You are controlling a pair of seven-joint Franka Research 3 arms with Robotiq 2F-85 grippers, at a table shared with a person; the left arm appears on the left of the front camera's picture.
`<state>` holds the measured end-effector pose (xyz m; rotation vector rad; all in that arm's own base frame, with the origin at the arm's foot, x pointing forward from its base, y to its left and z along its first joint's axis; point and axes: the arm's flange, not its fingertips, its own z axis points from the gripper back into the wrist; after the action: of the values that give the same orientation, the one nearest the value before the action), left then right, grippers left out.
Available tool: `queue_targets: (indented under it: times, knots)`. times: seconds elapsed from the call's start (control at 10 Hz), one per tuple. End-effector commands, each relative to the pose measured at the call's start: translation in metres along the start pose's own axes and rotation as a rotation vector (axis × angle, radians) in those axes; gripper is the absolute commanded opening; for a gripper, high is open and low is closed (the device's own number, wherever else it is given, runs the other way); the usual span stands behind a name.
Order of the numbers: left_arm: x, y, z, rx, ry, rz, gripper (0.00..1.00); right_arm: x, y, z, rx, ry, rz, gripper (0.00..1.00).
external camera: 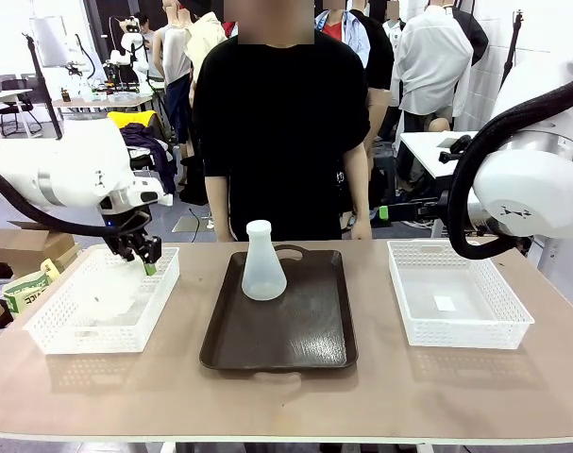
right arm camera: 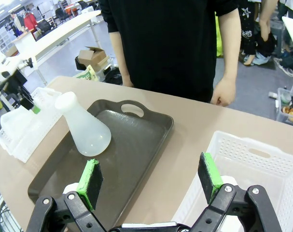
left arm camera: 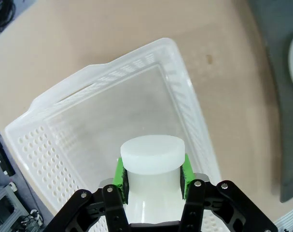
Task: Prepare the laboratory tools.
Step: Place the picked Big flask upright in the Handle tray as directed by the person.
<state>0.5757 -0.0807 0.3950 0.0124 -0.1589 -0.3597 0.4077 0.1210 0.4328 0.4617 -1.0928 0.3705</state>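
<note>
Two Flasks, One Already on the Tray

Two flasks belong to this job. One flask [external camera: 263, 264] stands upright on the brown tray [external camera: 314, 340] in the middle of the tabletop [external camera: 286, 396]. The second flask [left arm camera: 152, 166] is at the left basket [external camera: 50, 330]. The left tool [external camera: 140, 257] has its green pads squeezed on the neck of that flask, one pad on each side. From the left wrist view, the flask's flat top is just past the pads and the basket floor lies below it. The neck runs across the tool's fingers, so the flask is held slanted on its side. Whether its base rests on the basket floor or hangs a little above it is hard to tell.

The right tool [right arm camera: 151, 181] has its pads wide apart and holds nothing. It is held high, pointing sideways, by the far left corner of the right basket [external camera: 513, 311].

The tray lies to the right of the left tool, just beside the left basket. The left arm is nearer to this flask and already grips it. A good guess is that the flask must go up and across to the tray, beside the first one. A person [external camera: 277, 123] stands at the far side with hands down.
</note>
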Motion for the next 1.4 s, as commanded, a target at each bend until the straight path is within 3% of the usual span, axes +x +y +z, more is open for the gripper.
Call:
queue_targets:
  times: [0.0,0.4,1.3]
  knots:
    - [-0.018,-0.006,0.036,-0.017,-0.049,0.016,0.0,0.006,-0.001,0.0,-0.002,0.02,-0.004,1.0]
    - [-0.047,-0.027,0.086,-0.04,-0.144,-0.099,0.0,0.006,-0.001,0.0,-0.002,0.02,-0.004,1.0]
    - [-0.04,-0.033,0.093,-0.017,-0.129,-0.088,0.0,0.006,-0.001,0.0,-0.002,0.02,-0.004,1.0]
